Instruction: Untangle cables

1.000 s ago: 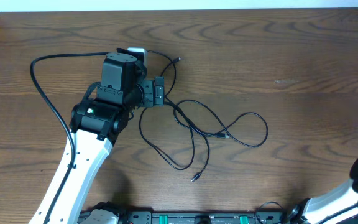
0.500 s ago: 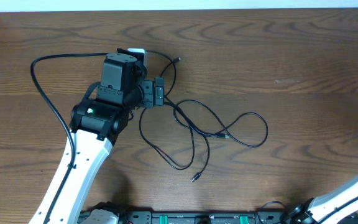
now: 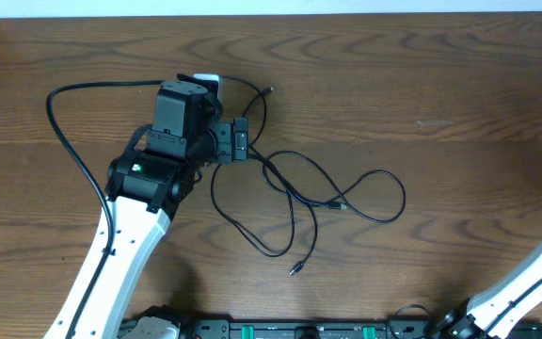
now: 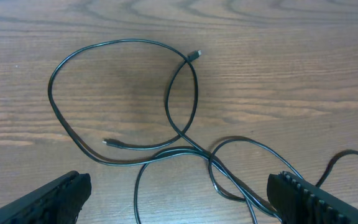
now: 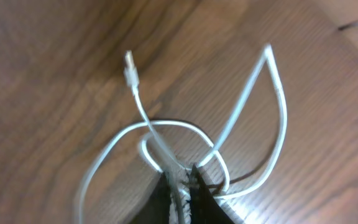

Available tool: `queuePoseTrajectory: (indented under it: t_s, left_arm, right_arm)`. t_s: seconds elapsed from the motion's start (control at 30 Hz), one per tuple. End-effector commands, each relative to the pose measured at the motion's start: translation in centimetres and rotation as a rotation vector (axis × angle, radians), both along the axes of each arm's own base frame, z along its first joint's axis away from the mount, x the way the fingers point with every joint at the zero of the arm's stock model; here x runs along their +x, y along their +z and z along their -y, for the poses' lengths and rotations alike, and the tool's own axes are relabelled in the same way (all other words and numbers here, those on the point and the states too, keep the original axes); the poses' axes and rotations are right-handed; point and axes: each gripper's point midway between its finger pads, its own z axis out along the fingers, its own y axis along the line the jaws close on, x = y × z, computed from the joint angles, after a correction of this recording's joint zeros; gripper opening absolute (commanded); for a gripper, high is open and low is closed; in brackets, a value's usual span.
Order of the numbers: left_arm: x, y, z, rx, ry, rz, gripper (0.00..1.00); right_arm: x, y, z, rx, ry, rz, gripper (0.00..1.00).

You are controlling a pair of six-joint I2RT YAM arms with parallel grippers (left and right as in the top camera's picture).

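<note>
The right wrist view shows the white cable (image 5: 253, 106): its loops run into the right claw (image 5: 182, 186), clenched on them above the dark wooden bench (image 5: 55, 74). Overhead, that claw is out of frame; the black cables (image 3: 309, 193) lie tangled mid-bench beside the left claw (image 3: 238, 141), whose fingers (image 4: 61, 193) the left wrist view shows spread wide, empty. A pale strip (image 3: 252, 8) borders the bench's far edge. The white plug (image 5: 129, 65) is blurred.
</note>
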Motion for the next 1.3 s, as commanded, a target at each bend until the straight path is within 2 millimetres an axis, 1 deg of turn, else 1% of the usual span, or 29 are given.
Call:
queuePoseTrajectory:
  t_s: [0.0, 0.03, 0.07, 0.17, 0.3, 0.37, 0.43, 0.5, 0.57, 0.67, 0.7, 0.73, 0.77, 0.8, 0.83, 0.9, 0.93, 0.97, 1.03, 1.17, 1.27]
  left_arm:
    - [0.2, 0.0, -0.2, 0.018, -0.005, 0.002, 0.96]
    - [0.2, 0.0, -0.2, 0.018, -0.005, 0.002, 0.95]
    - [0.2, 0.0, -0.2, 0.018, -0.005, 0.002, 0.96]
    - [0.2, 0.0, -0.2, 0.018, -0.005, 0.002, 0.96]
    - [0.2, 0.0, -0.2, 0.019, -0.004, 0.001, 0.96]
    - [0.2, 0.0, -0.2, 0.019, -0.004, 0.001, 0.96]
    - [0.2, 0.0, -0.2, 0.019, -0.004, 0.001, 0.96]
    - [0.2, 0.0, -0.2, 0.019, -0.004, 0.001, 0.96]
    - [0.2, 0.0, -0.2, 0.019, -0.004, 0.001, 0.96]
    - [0.2, 0.0, -0.2, 0.019, -0.005, 0.001, 0.96]
    - [0.2, 0.0, -0.2, 0.019, -0.004, 0.001, 0.96]
    - [0.2, 0.0, -0.2, 0.019, -0.005, 0.001, 0.96]
    - [0.2, 0.0, -0.2, 0.019, -0.005, 0.001, 0.96]
    - [0.2, 0.0, -0.2, 0.019, -0.005, 0.001, 0.96]
    - [0.2, 0.0, -0.2, 0.019, -0.005, 0.000, 0.96]
    - [0.2, -0.1, -0.2, 0.020, -0.005, -0.002, 0.96]
    - [0.2, -0.2, -0.2, 0.021, -0.005, -0.003, 0.96]
    - [0.2, -0.3, -0.2, 0.022, -0.005, -0.008, 0.96]
    - [0.2, -0.6, -0.2, 0.033, -0.014, -0.017, 0.96]
    - [-0.4, -1.8, -0.4, 0.061, -0.028, -0.068, 0.96]
    - [-0.9, -2.8, -0.5, 0.074, -0.029, -0.116, 0.96]
  right_arm:
    - [0.3, 0.8, 0.0, -0.023, 0.035, -0.002, 0.58]
    - [0.3, 0.9, -0.1, -0.023, 0.044, -0.005, 0.82]
    - [0.3, 0.8, -0.2, -0.021, 0.053, -0.010, 0.99]
    - [0.2, 0.7, -0.6, -0.001, 0.064, -0.010, 0.99]
    - [1.1, 1.0, -2.0, 0.056, 0.099, 0.037, 0.99]
    - [1.5, 1.7, -2.6, 0.064, 0.113, 0.055, 0.99]
    - [1.7, 3.1, -3.0, 0.051, 0.117, 0.073, 0.99]
    - [2.2, 5.2, -3.6, 0.035, 0.125, 0.112, 0.99]
    - [2.7, 7.9, -4.3, 0.011, 0.131, 0.168, 0.99]
    - [3.1, 12.9, -5.4, -0.046, 0.147, 0.255, 0.99]
    - [3.2, 15.0, -6.2, -0.062, 0.165, 0.293, 0.99]
    - [3.3, 16.5, -7.0, -0.068, 0.183, 0.322, 0.99]
    - [3.4, 18.1, -8.2, -0.065, 0.210, 0.357, 0.99]
    - [3.6, 19.8, -10.1, -0.051, 0.253, 0.397, 0.99]
    - [3.6, 21.0, -11.5, -0.042, 0.283, 0.419, 0.99]
    - [3.6, 22.4, -14.6, -0.022, 0.358, 0.432, 0.99]
    - [3.6, 22.8, -16.1, -0.016, 0.396, 0.425, 0.99]
    - [3.5, 22.9, -17.7, -0.009, 0.435, 0.410, 0.99]
    - [3.4, 22.5, -21.0, 0.015, 0.524, 0.362, 0.99]
    - [2.4, 20.3, -27.6, 0.116, 0.653, 0.236, 0.99]
    - [1.2, 18.9, -32.5, 0.161, 0.774, 0.130, 0.99]
